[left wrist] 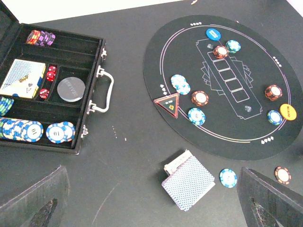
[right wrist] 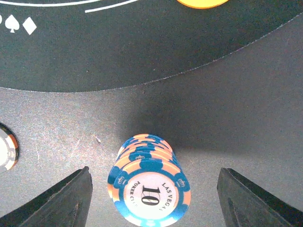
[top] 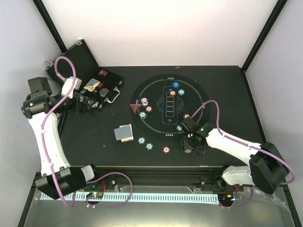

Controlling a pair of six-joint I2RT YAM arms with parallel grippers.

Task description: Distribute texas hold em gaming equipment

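A stack of blue-and-orange poker chips (right wrist: pixel 149 189) marked 10 stands on the bare table just off the mat's edge. My right gripper (right wrist: pixel 154 189) is open around it, with a gap on each side. On the round mat (left wrist: pixel 218 142) lie several teal and brown-red chips, a blue disc (left wrist: pixel 213 33), an orange disc (left wrist: pixel 288 112) and the red triangle marker (left wrist: pixel 167 103). A deck of grey-blue-backed cards (left wrist: pixel 188 185) lies on the table, with a teal chip (left wrist: pixel 227 178) and a brown-red chip (left wrist: pixel 282 175) to its right. My left gripper (left wrist: pixel 151 189) hangs open above the table near the deck.
The open black case (left wrist: pixel 90 61) at the left holds more chip rows, a boxed deck, red dice and a grey disc. In the top view, the left gripper (top: pixel 81 103) hovers by the case (top: pixel 111 80) and the right gripper (top: pixel 189 143) hovers at the mat's near edge.
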